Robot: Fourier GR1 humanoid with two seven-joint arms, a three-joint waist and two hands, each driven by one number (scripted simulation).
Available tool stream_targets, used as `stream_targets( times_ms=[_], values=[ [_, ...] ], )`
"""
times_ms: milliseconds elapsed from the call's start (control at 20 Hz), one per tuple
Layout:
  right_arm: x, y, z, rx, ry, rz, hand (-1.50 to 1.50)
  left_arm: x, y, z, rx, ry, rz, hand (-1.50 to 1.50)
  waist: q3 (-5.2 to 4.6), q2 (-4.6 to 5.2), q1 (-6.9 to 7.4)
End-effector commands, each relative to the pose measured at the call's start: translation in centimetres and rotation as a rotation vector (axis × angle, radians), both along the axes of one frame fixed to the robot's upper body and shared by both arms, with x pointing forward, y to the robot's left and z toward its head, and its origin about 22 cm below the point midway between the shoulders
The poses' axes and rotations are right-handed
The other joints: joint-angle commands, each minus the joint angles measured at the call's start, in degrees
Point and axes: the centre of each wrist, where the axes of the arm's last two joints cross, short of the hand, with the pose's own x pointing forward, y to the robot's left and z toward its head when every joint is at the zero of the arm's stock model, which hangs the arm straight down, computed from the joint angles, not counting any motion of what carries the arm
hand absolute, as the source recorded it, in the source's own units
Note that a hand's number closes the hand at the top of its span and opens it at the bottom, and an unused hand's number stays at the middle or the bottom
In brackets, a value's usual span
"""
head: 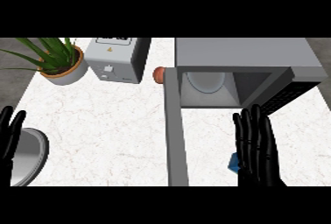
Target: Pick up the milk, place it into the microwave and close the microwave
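Head view shows only a small blue corner of the milk carton [232, 163], on the white marble counter [110, 127] and mostly hidden behind the black right hand [257, 146], whose fingers stand straight, grasping nothing. Its pointing and long axis cannot be told. Reaching blind could knock it over, I judge. Beyond stands the grey microwave [245, 54], its door [174, 131] swung open. Black left hand [9, 131] rests released at the left edge

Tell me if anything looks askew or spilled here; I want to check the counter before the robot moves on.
Nothing spilled or toppled. The microwave stands with its door swung open. The right hand is straight-fingered and hides most of a blue thing, so I cannot tell how that lies. The left hand rests open at the left edge.
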Motion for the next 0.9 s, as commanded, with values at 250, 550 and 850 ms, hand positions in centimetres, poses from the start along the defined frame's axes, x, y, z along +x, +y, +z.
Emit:
stream_targets(
  times_ms=[250, 550, 850],
  values=[
    [0.2, -1.6, -1.8, -0.045, 0.041, -0.165, -1.5, -2.3, 1.7, -1.5, 0.007, 0.015, -0.006, -1.5, 0.05, 0.06, -0.05],
    [1.4, -3.2, -4.8, -0.022, 0.106, -0.194, -1.5, -2.4, -0.5, -1.7, -0.02, 0.009, -0.012, -1.5, 0.08, 0.11, -0.18],
    [0.8, -4.9, -7.5, -0.018, 0.154, -0.262, -1.5, -4.3, 2.3, -0.7, 0.009, 0.03, -0.001, -1.5, 0.07, 0.07, -0.14]
  ],
)
